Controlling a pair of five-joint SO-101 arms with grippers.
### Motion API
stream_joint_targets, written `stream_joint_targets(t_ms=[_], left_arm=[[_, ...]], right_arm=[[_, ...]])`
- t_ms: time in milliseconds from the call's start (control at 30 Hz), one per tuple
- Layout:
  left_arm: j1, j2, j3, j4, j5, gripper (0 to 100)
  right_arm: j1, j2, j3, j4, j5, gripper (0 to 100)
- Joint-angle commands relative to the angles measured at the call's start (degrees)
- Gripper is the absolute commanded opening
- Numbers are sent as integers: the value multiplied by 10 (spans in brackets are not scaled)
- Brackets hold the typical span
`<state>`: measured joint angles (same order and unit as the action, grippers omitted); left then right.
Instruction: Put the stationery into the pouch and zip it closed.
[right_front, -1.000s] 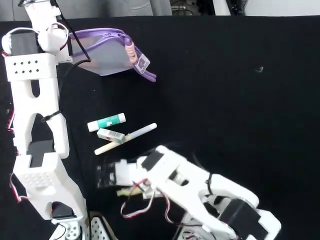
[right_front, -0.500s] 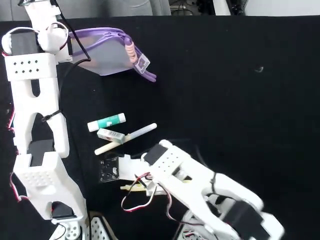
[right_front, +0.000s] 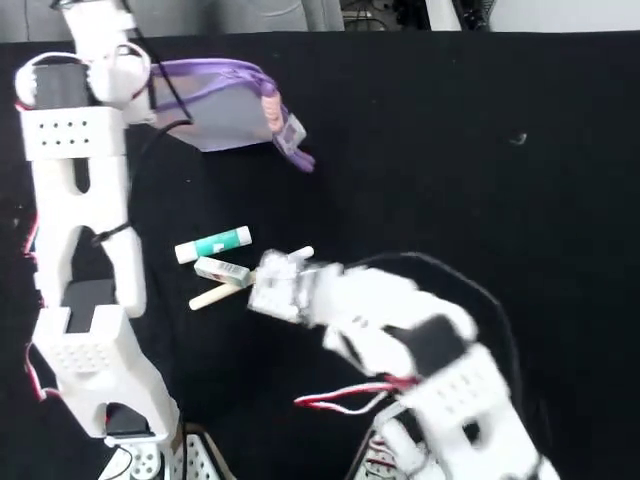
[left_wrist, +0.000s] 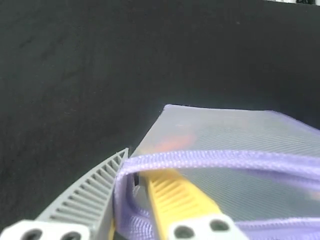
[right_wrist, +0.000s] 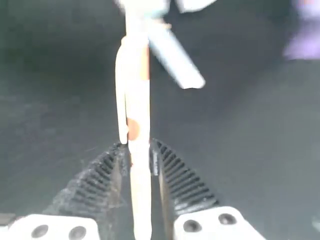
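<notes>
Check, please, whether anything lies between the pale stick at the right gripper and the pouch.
Yes. In the high view a teal-and-white tube and a small white block lie between the stick and the pouch; the block sits where the stick meets a pale pen. Nothing else visible intervenes.

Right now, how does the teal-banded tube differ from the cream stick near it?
The teal-banded tube is short and thick; the cream stick is slimmer. The tube is white with a teal band; the stick is cream with orange marks. The tube lies apart from the arms; the stick runs into the right end effector. The tube lies on the black table and the stick is held above it, both outside the pouch.
</notes>
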<state>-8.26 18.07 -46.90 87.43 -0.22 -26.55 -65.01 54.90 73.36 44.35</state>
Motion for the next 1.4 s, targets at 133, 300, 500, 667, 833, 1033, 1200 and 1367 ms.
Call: stream_joint_targets(t_ms=[133, 300, 500, 667, 833, 1033, 1200, 1367], left_arm=[[48, -2, -5, 12, -2, 28], [50, -1, -38, 40, -1, 28], [88, 4, -135, 123, -1, 28], [120, 4, -147, 132, -2, 28], [121, 4, -148, 131, -2, 28], [119, 6, -148, 128, -2, 28], [118, 26, -153, 128, -2, 28], [118, 47, -153, 128, -2, 28]], right_arm=[[95, -153, -60, -116, -67, 11], [101, -199, -56, -245, -215, 11], [98, -223, -56, -385, -317, 11], [98, -219, -55, -489, -416, 11], [90, -203, -2, -598, -488, 11], [39, -125, 126, -845, -489, 11], [33, 5, 125, -962, -489, 11], [35, 141, 89, -1043, -489, 11]])
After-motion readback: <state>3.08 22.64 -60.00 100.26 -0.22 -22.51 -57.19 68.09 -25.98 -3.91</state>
